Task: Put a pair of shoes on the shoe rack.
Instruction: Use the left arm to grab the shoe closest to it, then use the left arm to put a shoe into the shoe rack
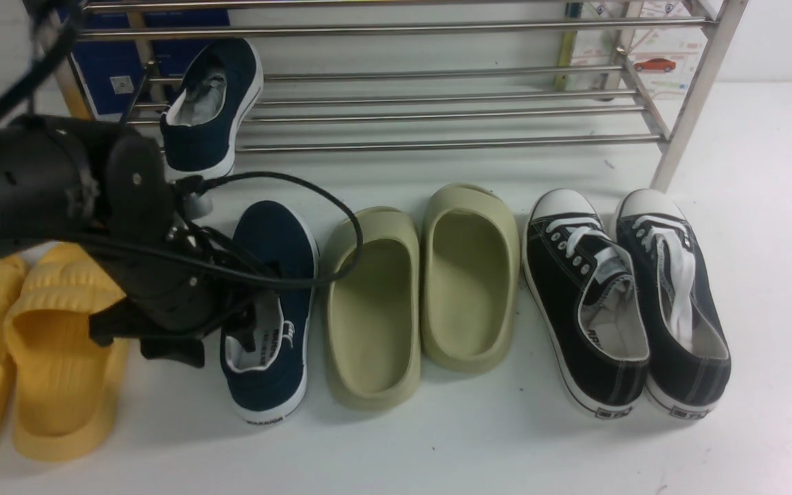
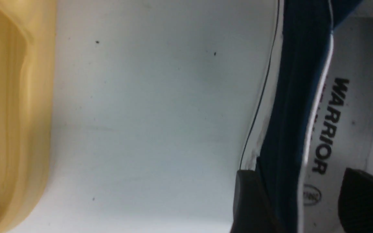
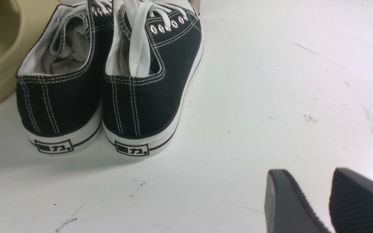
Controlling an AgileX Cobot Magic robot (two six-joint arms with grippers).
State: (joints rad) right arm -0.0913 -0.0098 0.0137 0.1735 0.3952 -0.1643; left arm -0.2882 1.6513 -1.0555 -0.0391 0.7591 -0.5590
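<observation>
"Where's the second shoe (image 1: 296,357)?"
"Lying beside the olive slippers (image 1: 375,309); left fingers (image 2: 298,197) are standing apart, straddling its side; closing shallowly, they're risking a slip off the canvas."

White tabletop (image 1: 465,440): yellow slippers (image 1: 66,357) near its left edge, then a navy shoe (image 1: 272,275), olive clogs (image 1: 471,275), black sneakers (image 1: 626,302).

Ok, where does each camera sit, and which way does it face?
Front view: between the two arms, looking forward at the shoe rack and footwear; left arm shows.
Left wrist view: on the left arm, looking down at a navy shoe; two dark fingertips show.
Right wrist view: on the right arm, facing the black sneakers; two fingertips show.
Front and right wrist views share those sneakers.
</observation>
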